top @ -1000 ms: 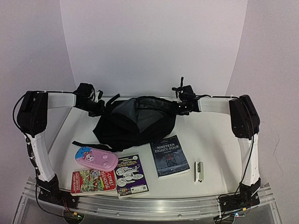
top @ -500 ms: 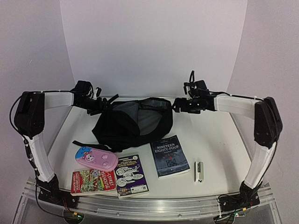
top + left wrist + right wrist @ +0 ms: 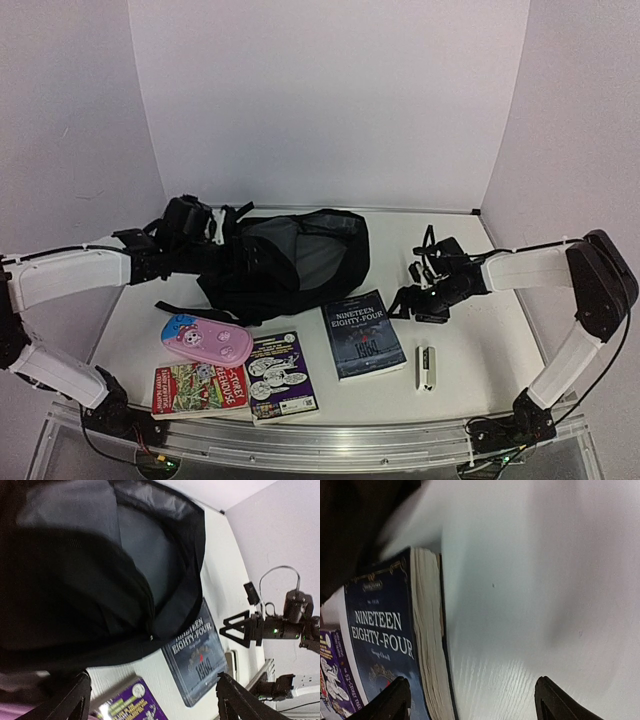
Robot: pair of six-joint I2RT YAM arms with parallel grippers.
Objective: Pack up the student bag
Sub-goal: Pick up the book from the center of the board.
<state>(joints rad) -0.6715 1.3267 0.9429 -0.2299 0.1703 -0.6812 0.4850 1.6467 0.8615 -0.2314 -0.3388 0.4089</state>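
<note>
The top camera looks down from above the near edge over the white table. Both wrist cameras sit close and low; each shares the dark blue paperback book with it.

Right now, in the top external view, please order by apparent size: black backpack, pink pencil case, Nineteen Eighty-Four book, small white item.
Largest to smallest:
black backpack
Nineteen Eighty-Four book
pink pencil case (close to the book)
small white item
</note>
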